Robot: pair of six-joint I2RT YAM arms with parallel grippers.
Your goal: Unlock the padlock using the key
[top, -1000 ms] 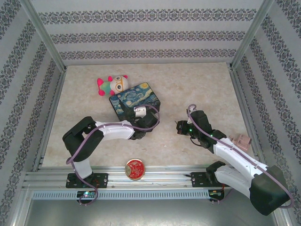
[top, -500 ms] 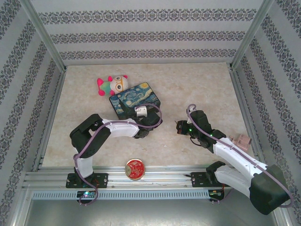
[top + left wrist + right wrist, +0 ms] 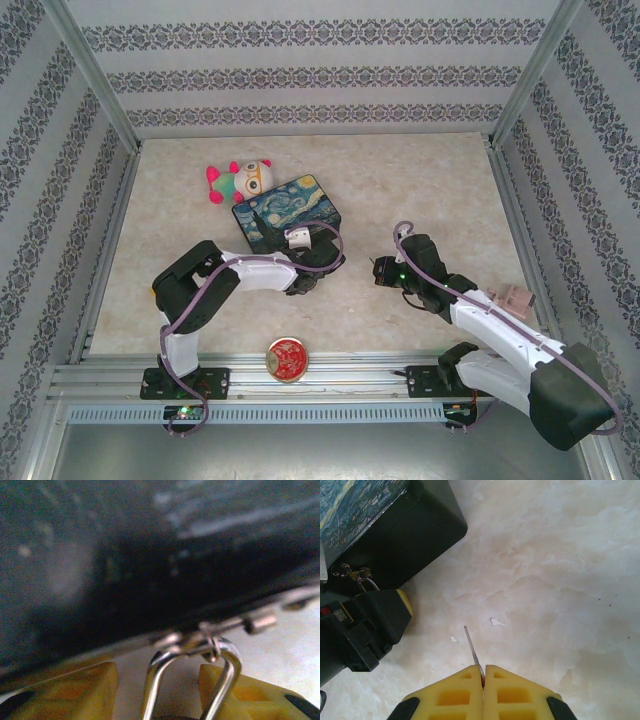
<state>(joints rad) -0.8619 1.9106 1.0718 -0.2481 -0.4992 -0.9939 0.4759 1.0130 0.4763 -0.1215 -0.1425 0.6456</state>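
The padlock's silvery shackle (image 3: pixel 152 685) hangs through the small hasp on the dark box (image 3: pixel 125 570) with the painted lid (image 3: pixel 288 210). Its brass body is cut off at the bottom edge of the left wrist view. My left gripper (image 3: pixel 156 669) is at the box's near corner (image 3: pixel 303 283), its yellow fingers (image 3: pixel 65 690) flanking the shackle, still apart. My right gripper (image 3: pixel 483 672) is shut on the key (image 3: pixel 471 647), whose thin blade sticks out ahead. It hovers (image 3: pixel 378 270) to the right of the left gripper (image 3: pixel 395 600), a short gap apart.
A plush toy (image 3: pixel 240 180) lies behind the box at the left. A round red tin (image 3: pixel 288 358) sits at the near edge between the arm bases. A small pinkish object (image 3: pixel 515 297) rests by the right wall. Patterned walls enclose the table.
The left arm's elbow has swung right and forward while its gripper stayed at the box's corner. The right gripper has held almost still with the key.
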